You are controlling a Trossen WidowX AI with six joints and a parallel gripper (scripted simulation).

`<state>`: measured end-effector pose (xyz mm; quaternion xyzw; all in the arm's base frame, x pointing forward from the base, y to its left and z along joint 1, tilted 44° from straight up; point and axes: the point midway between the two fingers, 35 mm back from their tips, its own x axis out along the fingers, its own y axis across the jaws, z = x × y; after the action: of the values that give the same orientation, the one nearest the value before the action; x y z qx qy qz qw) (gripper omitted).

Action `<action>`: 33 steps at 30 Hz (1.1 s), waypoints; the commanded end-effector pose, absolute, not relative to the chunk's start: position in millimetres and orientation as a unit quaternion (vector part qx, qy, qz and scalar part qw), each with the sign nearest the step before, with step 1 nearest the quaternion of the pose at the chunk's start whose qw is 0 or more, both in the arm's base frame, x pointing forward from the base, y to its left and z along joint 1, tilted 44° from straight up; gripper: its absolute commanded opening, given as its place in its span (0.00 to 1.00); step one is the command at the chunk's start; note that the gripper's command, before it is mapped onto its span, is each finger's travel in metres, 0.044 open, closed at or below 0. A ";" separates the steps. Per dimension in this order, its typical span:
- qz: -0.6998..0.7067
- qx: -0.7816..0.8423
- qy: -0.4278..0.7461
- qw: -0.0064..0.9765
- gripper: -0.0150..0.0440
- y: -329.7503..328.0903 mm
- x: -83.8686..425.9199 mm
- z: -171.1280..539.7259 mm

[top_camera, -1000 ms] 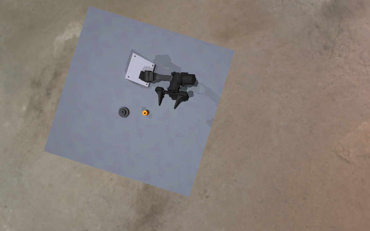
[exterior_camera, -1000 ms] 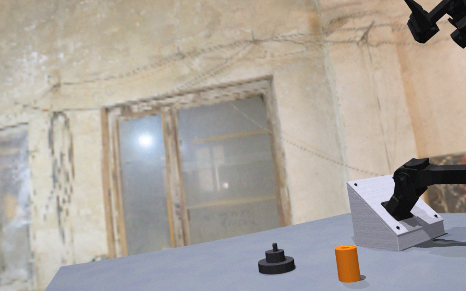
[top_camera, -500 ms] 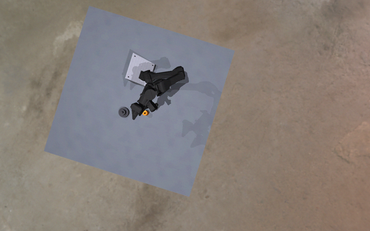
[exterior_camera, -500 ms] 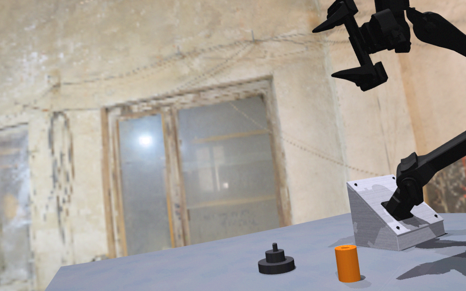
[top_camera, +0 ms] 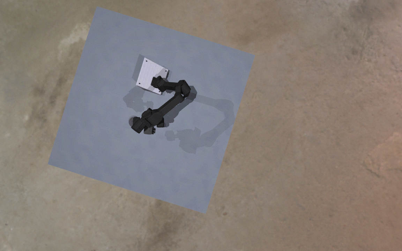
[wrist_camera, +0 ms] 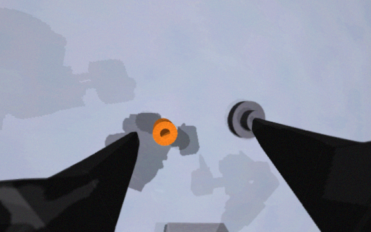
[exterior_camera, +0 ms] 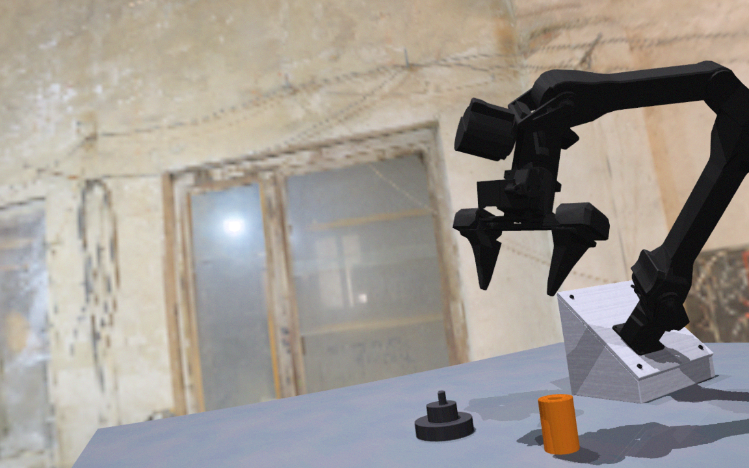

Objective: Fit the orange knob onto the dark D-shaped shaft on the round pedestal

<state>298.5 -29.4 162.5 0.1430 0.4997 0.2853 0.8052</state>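
The orange knob (exterior_camera: 561, 428) (wrist_camera: 164, 142) stands upright on the table, its hole facing up; the hole looks D-shaped in the wrist view. The dark round pedestal (exterior_camera: 445, 429) (wrist_camera: 239, 121) stands apart from it, to its left in the exterior view and to its right in the wrist view. Its thin shaft (exterior_camera: 441, 398) points up and is bare; its flat side cannot be made out. My gripper (exterior_camera: 517, 290) (wrist_camera: 196, 131) is open and empty, pointing down high above the table. In the wrist view the right fingertip covers part of the pedestal. The arm hides the knob in the top view.
The arm rises from a silver wedge-shaped base (top_camera: 146, 70) (exterior_camera: 598, 305) behind the knob and pedestal in the exterior view. The blue-grey table (top_camera: 111, 149) (exterior_camera: 249, 442) has shadows of the arm across it.
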 end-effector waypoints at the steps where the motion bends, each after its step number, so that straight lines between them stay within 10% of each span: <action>1: 0.285 0.237 0.627 0.686 1.00 9.6 277.1 125.5; 33: 0.282 0.249 0.647 0.663 1.00 60.0 280.2 79.2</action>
<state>280.6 55.4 83.3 0.2465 0.6456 0.2817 0.6656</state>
